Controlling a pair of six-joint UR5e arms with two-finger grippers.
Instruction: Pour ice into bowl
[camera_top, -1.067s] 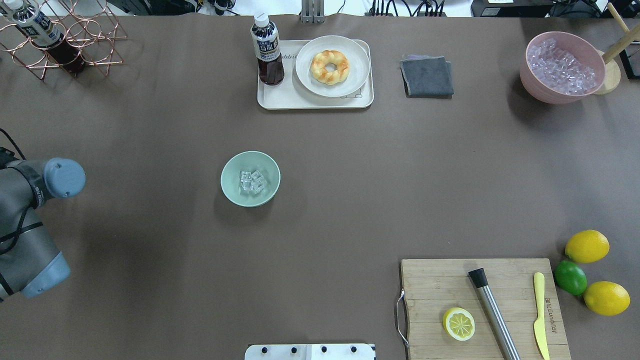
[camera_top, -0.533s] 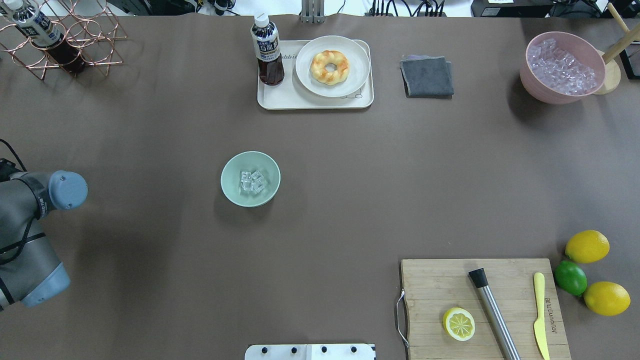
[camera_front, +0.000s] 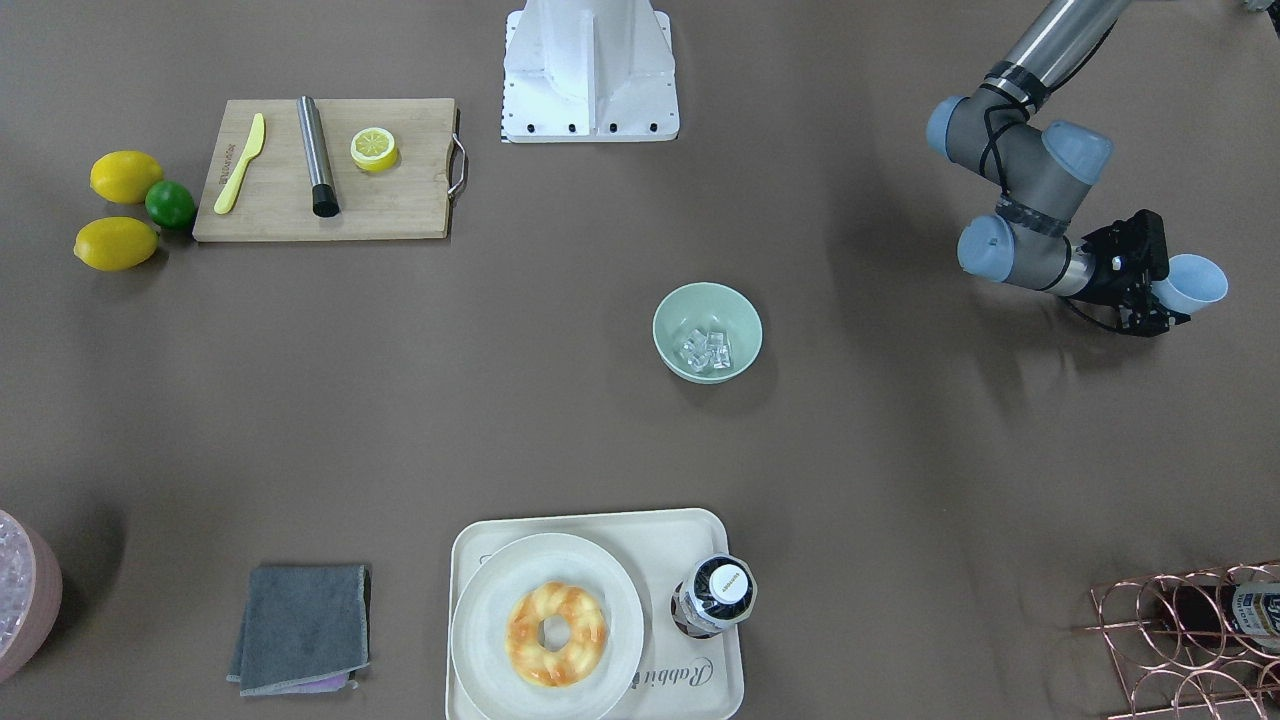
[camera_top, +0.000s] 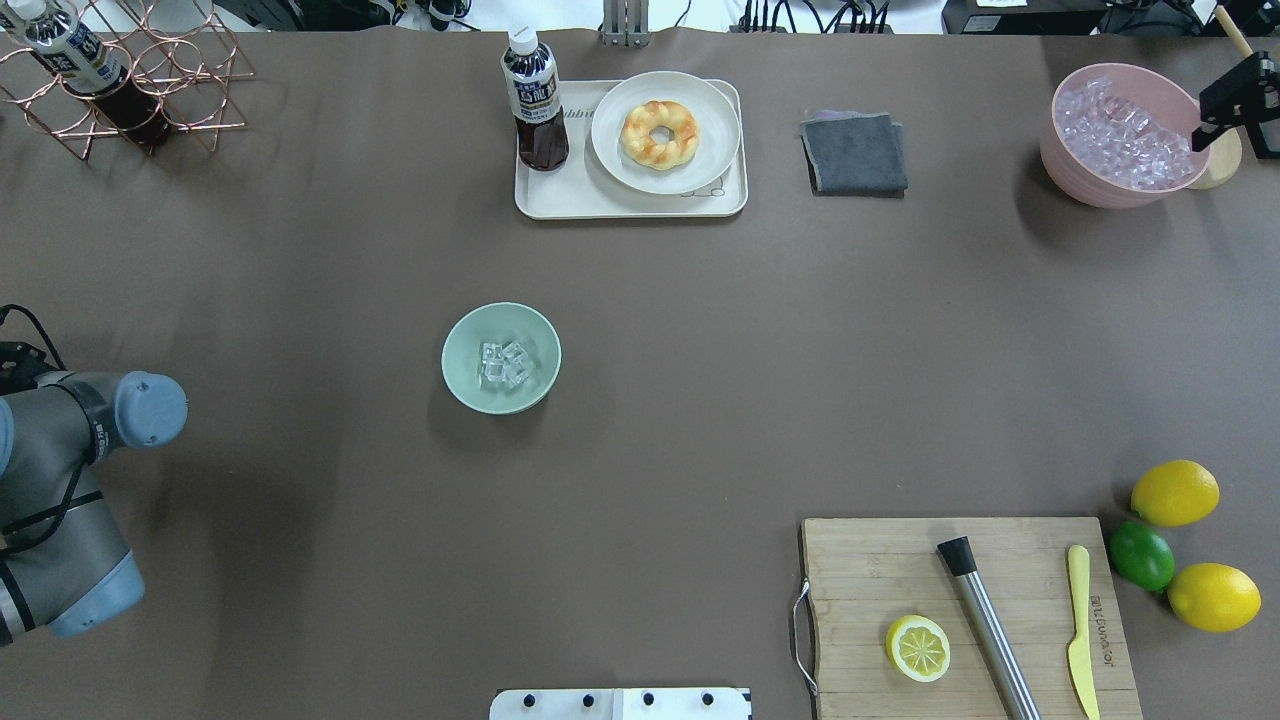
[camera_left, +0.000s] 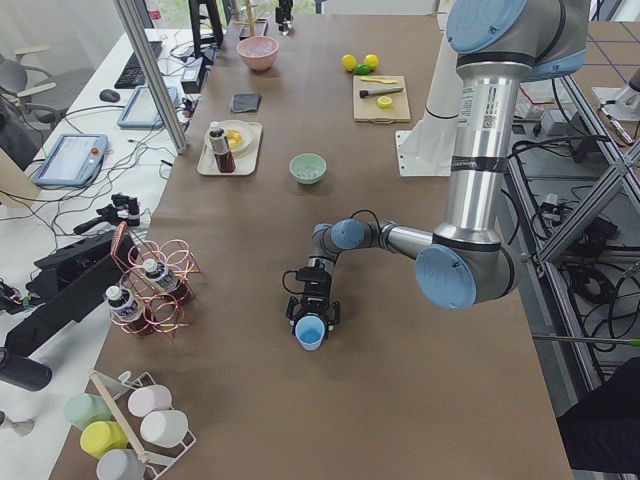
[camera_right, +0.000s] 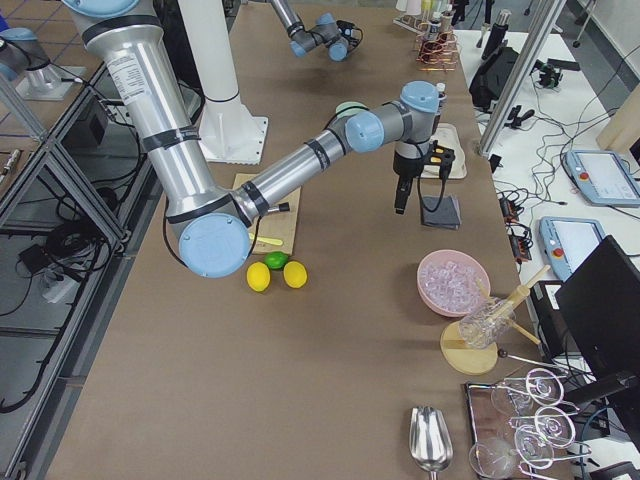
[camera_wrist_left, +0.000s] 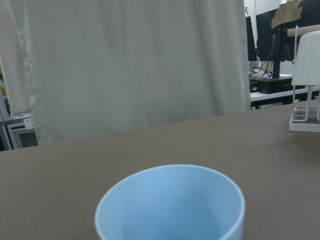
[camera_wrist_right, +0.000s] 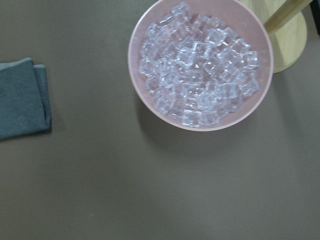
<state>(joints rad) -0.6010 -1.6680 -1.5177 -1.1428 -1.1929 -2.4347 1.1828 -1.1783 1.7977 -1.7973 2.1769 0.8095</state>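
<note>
The pale mint-green bowl (camera_top: 478, 382) (camera_front: 672, 333) stands upright left of the table's middle, with a few clear ice cubes (camera_top: 503, 364) (camera_front: 705, 348) inside it. My left gripper (camera_front: 1152, 300) is far from the bowl at the robot's left end of the table. It is wide open around a light blue cup (camera_front: 1190, 282) (camera_left: 310, 332) (camera_wrist_left: 170, 205), upright and low over the table; the cup looks empty. My right gripper (camera_top: 1232, 98) hangs above the pink tub at the far right corner. Its jaws stand wide open.
A pink tub of ice (camera_top: 1070, 165) (camera_wrist_right: 145, 100) stands far right, beside a wooden stand (camera_top: 1222, 160). A tray (camera_top: 560, 205) holds a doughnut plate and a bottle (camera_top: 533, 100). There are also a grey cloth (camera_top: 853, 152), a cutting board (camera_top: 870, 580), lemons and a lime (camera_top: 1147, 559), and a wire rack (camera_top: 150, 75).
My left arm's elbow has drifted toward the robot's side of the table. My right gripper has come into the overhead view at the pink tub. The bowl and ice have not moved.
</note>
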